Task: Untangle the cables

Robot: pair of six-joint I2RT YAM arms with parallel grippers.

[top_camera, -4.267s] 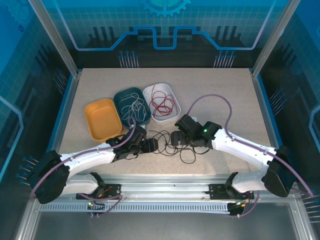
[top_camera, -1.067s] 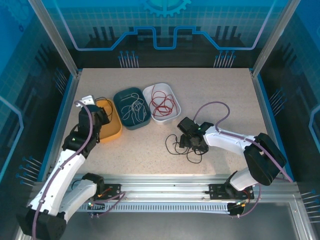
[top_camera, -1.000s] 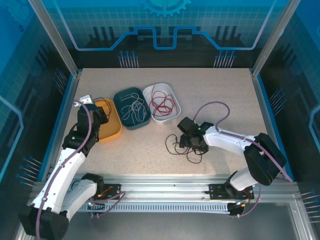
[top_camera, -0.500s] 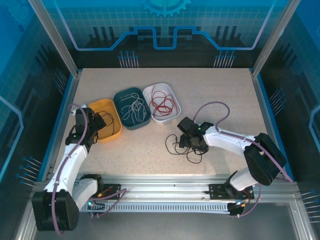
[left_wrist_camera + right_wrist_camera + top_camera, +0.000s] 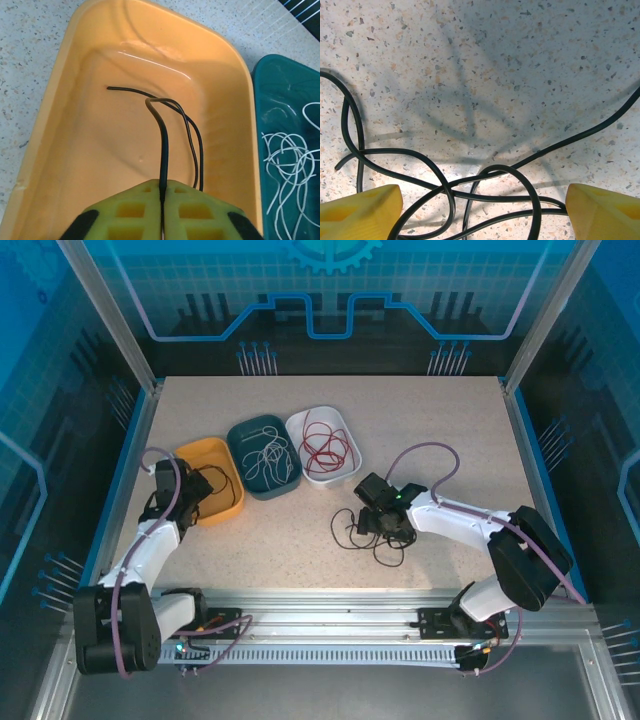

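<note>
Plainly, left hand (image 5: 162, 186) pinches a black cable (image 5: 164, 147) over the orange tray (image 5: 60, 125); right hand (image 5: 481, 210) spreads wide over black loops (image 5: 445, 189) on the surface (image 5: 495, 50).

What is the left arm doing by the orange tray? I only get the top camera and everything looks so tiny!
Observer: On the left wrist camera, the left gripper is pinching a black cable, jaws closed on it, above the inside of the orange tray.
Operator: Wow! Is the right one grabbing something too?
Observer: No. On the right wrist camera, the right gripper is wide open. The black loops lie crossed over each other on the table between its jaws, not gripped.
</note>
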